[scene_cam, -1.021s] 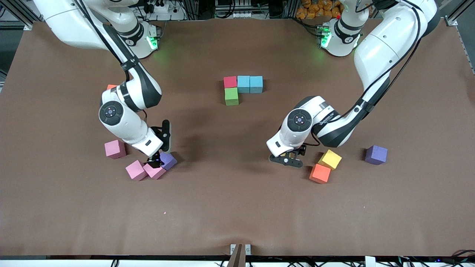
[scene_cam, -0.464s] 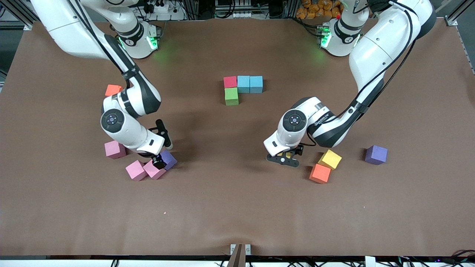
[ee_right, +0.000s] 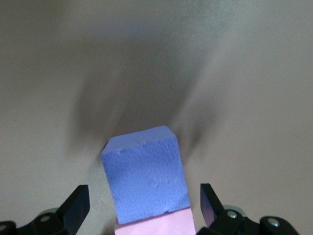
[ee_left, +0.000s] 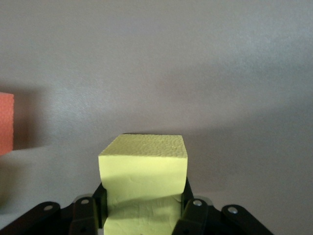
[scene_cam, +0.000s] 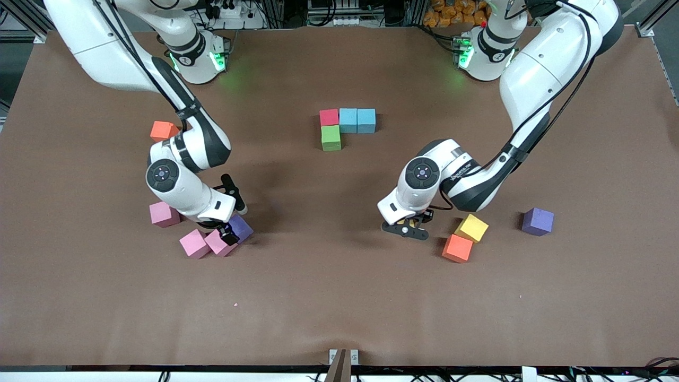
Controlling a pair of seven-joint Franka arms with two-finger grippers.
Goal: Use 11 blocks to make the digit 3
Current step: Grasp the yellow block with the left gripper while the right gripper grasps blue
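A red block [scene_cam: 329,116], two cyan blocks [scene_cam: 357,120] and a green block [scene_cam: 331,138] touch in an L near the table's middle. My left gripper [scene_cam: 406,229] is low at the table, closing on a yellow block [ee_left: 143,166] that sits between its fingers [ee_left: 191,208]. My right gripper [scene_cam: 225,233] is open, its fingers [ee_right: 76,205] on either side of a purple block [ee_right: 144,174] that touches a pink block [ee_right: 156,226]. In the front view this purple block [scene_cam: 242,227] sits beside two pink blocks [scene_cam: 207,244].
A second yellow block [scene_cam: 471,227], an orange block [scene_cam: 457,248] and another purple block [scene_cam: 537,221] lie toward the left arm's end. Another pink block [scene_cam: 163,214] and an orange block [scene_cam: 163,130] lie by the right arm. The left wrist view shows the orange block's edge [ee_left: 5,122].
My left gripper is closing on the yellow block. My right arm has shifted slightly over the purple block, uncovering the orange block by the arm.
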